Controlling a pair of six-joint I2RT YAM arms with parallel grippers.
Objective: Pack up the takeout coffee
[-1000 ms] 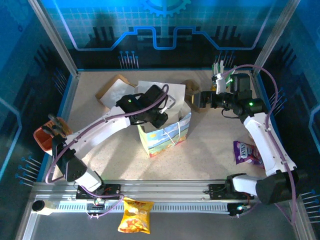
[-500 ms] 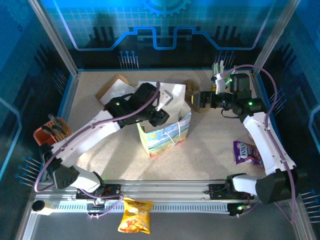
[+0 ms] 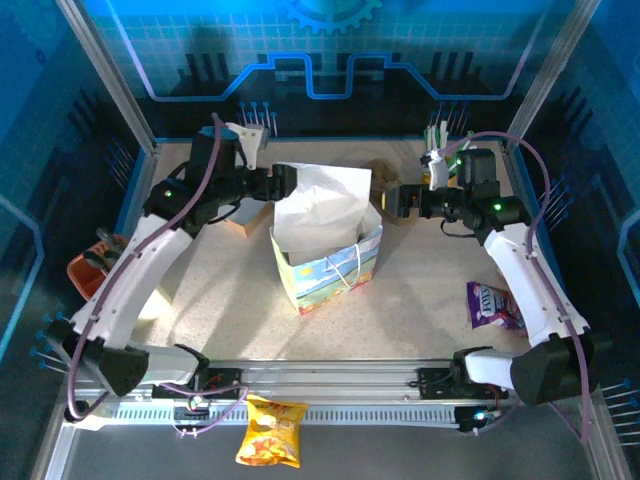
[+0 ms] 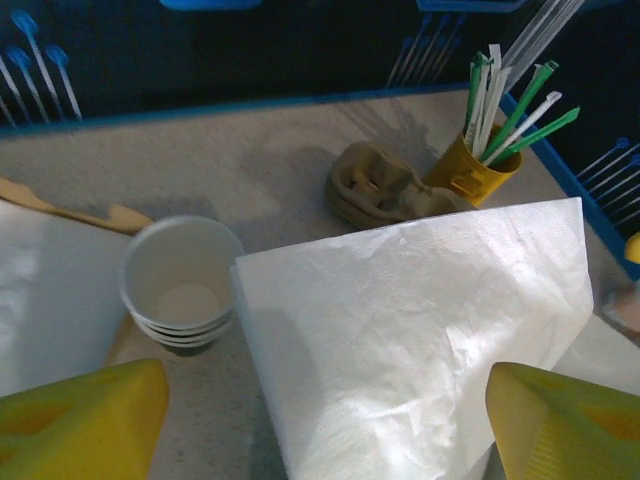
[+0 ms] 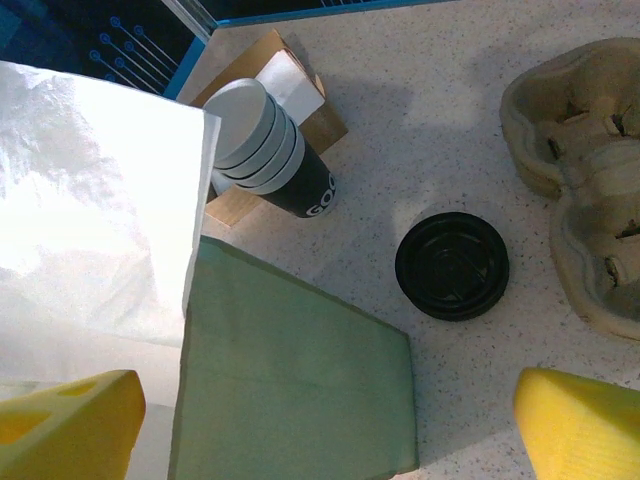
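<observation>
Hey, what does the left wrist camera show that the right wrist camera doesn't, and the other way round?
Left wrist, not right wrist: the yellow cup of straws. Right wrist, not left wrist: the black lid lying flat and the green side of the paper bag. Both: the stack of lidless cups, the cardboard drink carrier and the white paper standing out of the bag.
</observation>
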